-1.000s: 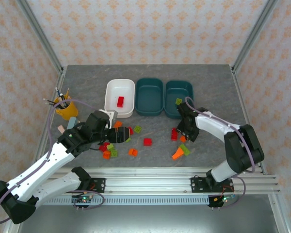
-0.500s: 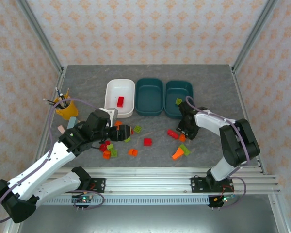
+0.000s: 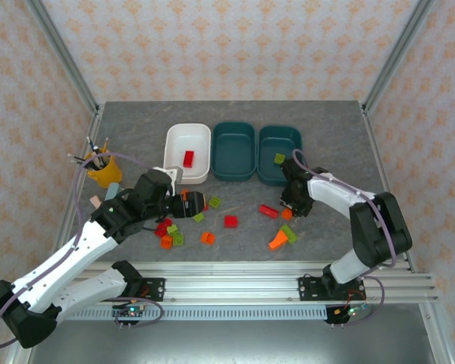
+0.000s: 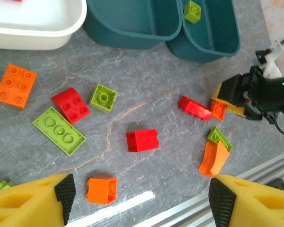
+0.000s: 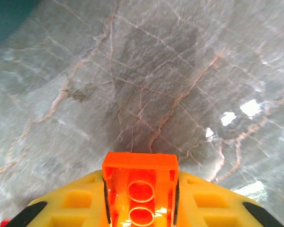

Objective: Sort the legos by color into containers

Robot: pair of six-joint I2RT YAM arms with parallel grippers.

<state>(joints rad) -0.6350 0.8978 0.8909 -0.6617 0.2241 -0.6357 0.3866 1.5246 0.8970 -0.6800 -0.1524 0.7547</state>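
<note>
Since the earlier frames the right pincer (image 5: 140, 201) has closed, and it now grips a small orange plastic brick (image 5: 139, 176) just above the grey marbled table (image 3: 326, 144), towards the right edge. The left arm has stayed about where it was. The left pincer (image 4: 141, 195) stands wide and holds nothing; it hovers over the loose bricks on the left part of the table.

Three shallow plastic tubs stand side by side in a row towards the far edge. The white tub (image 3: 199, 139) is on the left and has one red oblong brick (image 3: 188, 158) in it. The dark teal tub in the middle (image 3: 234, 152) is just beside it. The other dark teal tub (image 3: 290, 142), on the right, holds one lime green square brick (image 3: 279, 158).

More bricks lie on the table between the tubs and the near edge: a red square brick (image 3: 230, 221) about in the middle, a red oblong one (image 3: 269, 211) near the right pincer, an orange square brick (image 3: 207, 237), and an orange curved piece (image 3: 276, 243) touching a lime green brick (image 3: 290, 233). A yellow cup with pencils (image 3: 102, 168) stands near the left edge
</note>
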